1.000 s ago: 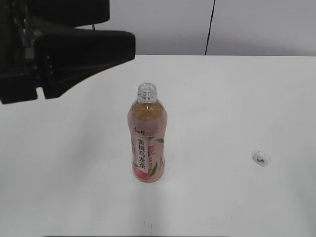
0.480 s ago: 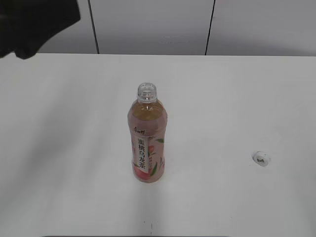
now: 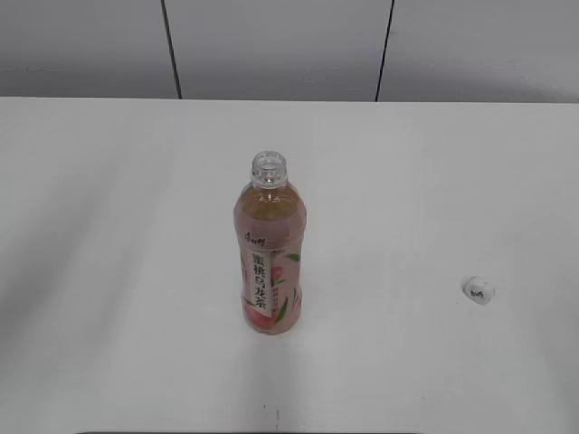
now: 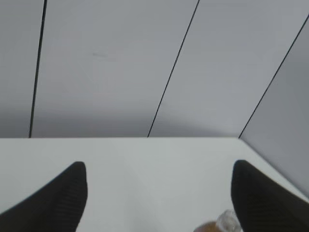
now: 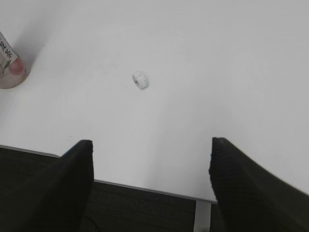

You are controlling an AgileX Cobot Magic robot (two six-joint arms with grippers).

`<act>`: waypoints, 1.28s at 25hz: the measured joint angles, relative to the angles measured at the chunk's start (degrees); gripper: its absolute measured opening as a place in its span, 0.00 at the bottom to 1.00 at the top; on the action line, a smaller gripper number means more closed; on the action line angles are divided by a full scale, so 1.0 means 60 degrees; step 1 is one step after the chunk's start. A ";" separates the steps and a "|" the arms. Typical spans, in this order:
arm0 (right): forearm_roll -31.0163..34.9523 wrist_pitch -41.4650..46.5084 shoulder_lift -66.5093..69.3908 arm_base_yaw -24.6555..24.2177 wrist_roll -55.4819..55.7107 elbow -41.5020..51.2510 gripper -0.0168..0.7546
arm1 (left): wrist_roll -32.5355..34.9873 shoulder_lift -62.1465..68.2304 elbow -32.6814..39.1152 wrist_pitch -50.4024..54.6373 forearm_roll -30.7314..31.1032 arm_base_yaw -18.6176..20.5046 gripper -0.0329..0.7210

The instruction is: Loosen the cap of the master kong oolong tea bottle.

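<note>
Exterior view: we see the master kong oolong tea bottle [image 3: 270,246] standing upright near the middle of the white table [image 3: 109,271], its clear threaded neck bare. The cap [image 3: 479,290] lies on the table well to the right of the bottle, apart from it. A second ago the left arm filled the upper left of this view; half a second ago only a corner of it showed; now no arm appears here at all. We judge from the open neck and the withdrawn arm that the loosening is complete, indeed carried through to full removal.

Left wrist view: the left tool [image 4: 159,198] has its fingers spread wide with nothing between them. The bottle's neck shows at the lower edge, just beside the right-hand finger, below the tool.

Right wrist view: the right tool [image 5: 150,186] is likewise spread and empty, held above the table's near edge. The cap lies ahead of it, apart, and the bottle's base sits at the far left.
</note>
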 joint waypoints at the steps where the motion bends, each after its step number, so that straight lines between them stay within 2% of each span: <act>1: 0.0000 0.0000 0.0000 0.0000 0.0000 0.0000 0.75 | 0.0606 -0.0265 0.0000 0.0569 -0.0507 -0.0110 0.78; 4: 0.0000 0.0000 0.0000 0.0000 0.0000 0.0000 0.75 | 0.2518 -0.1065 0.0000 0.2330 -0.1638 -0.0436 0.78; 6: 0.0000 0.0000 0.0000 0.0000 0.0000 0.0000 0.75 | 0.3239 -0.1658 0.0000 0.3442 -0.2107 -0.0584 0.78; 11: 0.0000 0.0000 0.0000 0.0000 0.0000 0.0000 0.75 | 0.4734 -0.3088 -0.0445 0.5878 -0.3374 -0.0615 0.78; 15: 0.0000 0.0000 0.0000 0.0000 0.0000 0.0000 0.75 | 0.5461 -0.3945 -0.0964 0.7430 -0.3731 -0.0615 0.78; 21: 0.0000 0.0000 0.0000 0.0000 0.0000 0.0000 0.75 | 0.5828 -0.4592 -0.0979 0.9875 -0.3733 -0.0615 0.77; 27: 0.0000 0.0000 0.0000 0.0000 0.0000 0.0000 0.75 | 0.5888 -0.5262 -0.0212 0.9649 -0.3116 -0.0615 0.77; 32: 0.0000 0.0000 0.0000 0.0000 0.0000 0.0000 0.75 | 0.5888 -0.5299 -0.0140 0.9490 -0.2928 -0.0615 0.76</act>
